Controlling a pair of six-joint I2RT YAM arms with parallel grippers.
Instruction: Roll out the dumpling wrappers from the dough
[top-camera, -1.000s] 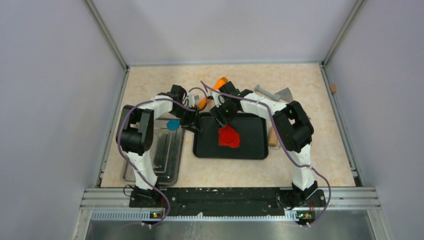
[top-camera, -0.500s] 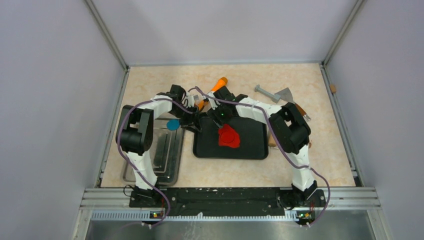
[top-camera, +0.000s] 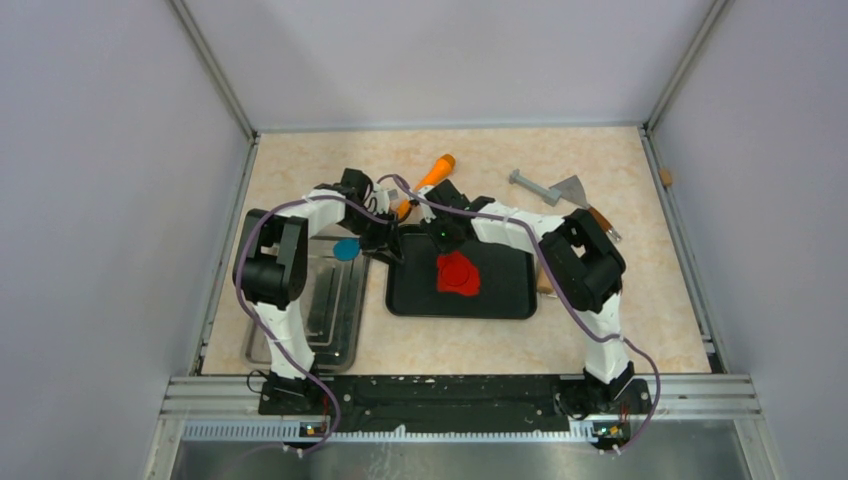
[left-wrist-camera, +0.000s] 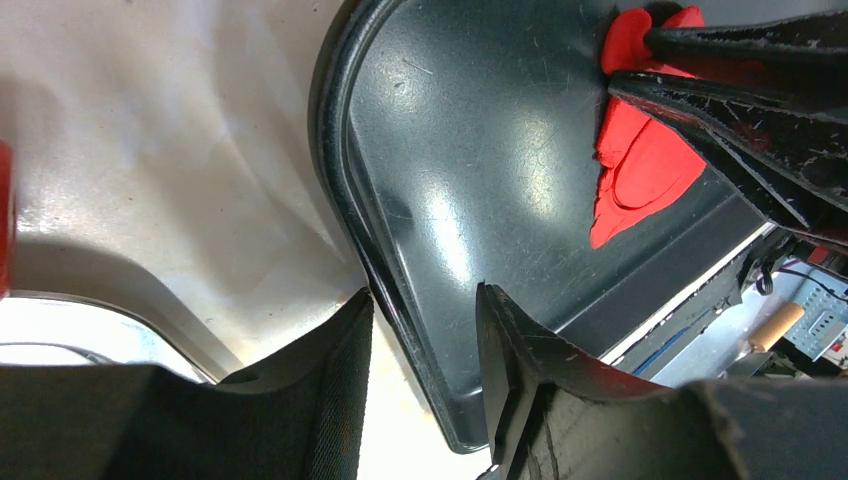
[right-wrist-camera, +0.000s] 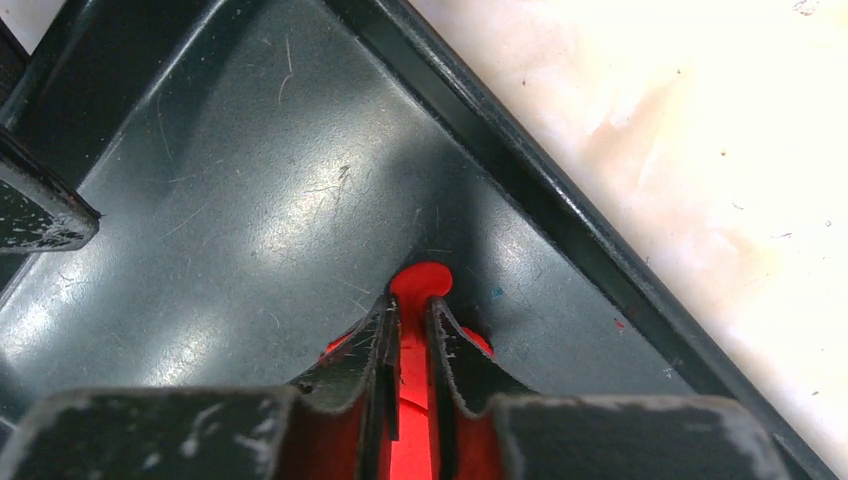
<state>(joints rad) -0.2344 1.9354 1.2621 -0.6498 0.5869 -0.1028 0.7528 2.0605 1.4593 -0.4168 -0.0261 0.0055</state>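
Observation:
The dough is a flat, bright red sheet lying in a black tray. My right gripper reaches down at the sheet's far edge. In the right wrist view that gripper is shut on a fold of the dough, which bulges out past the fingertips above the tray floor. My left gripper stands at the tray's far left corner. In its own view the left gripper is part open astride the tray rim, one finger outside and one inside. The dough shows beyond.
A steel tray lies left of the black one, with a blue disc at its far end. An orange-handled tool lies behind the grippers. A grey scraper and a grey metal piece lie at the back right.
My right gripper has come down onto the far edge of the dough and shut on it. The left gripper and the tray have stayed put.

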